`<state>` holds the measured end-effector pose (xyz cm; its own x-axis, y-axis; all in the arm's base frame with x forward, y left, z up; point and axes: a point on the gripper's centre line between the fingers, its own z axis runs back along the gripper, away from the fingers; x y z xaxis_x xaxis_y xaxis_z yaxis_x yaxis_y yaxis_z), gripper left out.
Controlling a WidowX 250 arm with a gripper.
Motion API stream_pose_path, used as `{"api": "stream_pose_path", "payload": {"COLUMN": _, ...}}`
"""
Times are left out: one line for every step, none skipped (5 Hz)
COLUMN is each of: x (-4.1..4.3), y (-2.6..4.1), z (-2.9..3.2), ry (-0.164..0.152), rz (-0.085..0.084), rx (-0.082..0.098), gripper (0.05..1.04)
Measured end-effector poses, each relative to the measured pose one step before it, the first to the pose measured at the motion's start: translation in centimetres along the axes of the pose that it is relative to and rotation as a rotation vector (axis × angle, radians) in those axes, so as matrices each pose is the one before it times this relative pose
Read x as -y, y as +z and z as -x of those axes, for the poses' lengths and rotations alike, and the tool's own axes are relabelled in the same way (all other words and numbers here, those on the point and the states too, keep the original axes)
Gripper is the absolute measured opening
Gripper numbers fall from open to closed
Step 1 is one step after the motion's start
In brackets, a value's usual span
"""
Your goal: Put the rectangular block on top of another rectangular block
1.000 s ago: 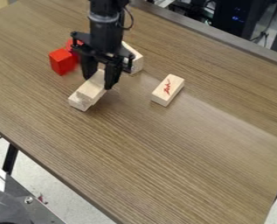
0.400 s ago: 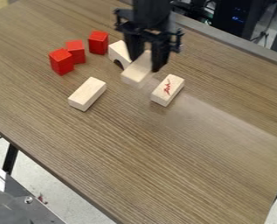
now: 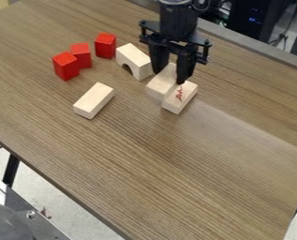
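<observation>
At the upper middle of the camera view hangs the black gripper (image 3: 170,76), shut on a plain rectangular block (image 3: 163,83). This held block overlaps the left side of the rectangular block with red marks (image 3: 181,97), which lies on the table. Whether the two touch I cannot tell. Another plain rectangular block (image 3: 93,100) lies flat to the left, apart from both.
Three red blocks (image 3: 66,66) stand at the upper left. A white arch block (image 3: 133,61) stands close to the gripper's left. The brown table (image 3: 175,173) has its back edge behind the arm, with dark equipment beyond.
The gripper has moved right with the held block, from over the left plain block to beside the red-marked one. The left plain block and the arch block have come into fuller sight.
</observation>
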<state>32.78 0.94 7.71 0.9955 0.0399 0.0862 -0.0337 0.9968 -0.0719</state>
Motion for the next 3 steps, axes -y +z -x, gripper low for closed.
{"api": "stream_pose_path", "payload": {"x": -0.015, "y": -0.573, "z": -0.861, "ry": 0.0335, "rz": 0.0062, "rx": -0.001, "gripper": 0.542}}
{"api": "stream_pose_path", "payload": {"x": 0.002, "y": 0.144, "z": -0.61, "ry": 0.0184, "rz": 0.0089, "rx": 0.013, "gripper": 0.542}}
{"api": "stream_pose_path", "payload": {"x": 0.012, "y": -0.484, "z": -0.123, "ry": 0.004, "rz": -0.0001, "rx": -0.0108, "gripper": 0.542}}
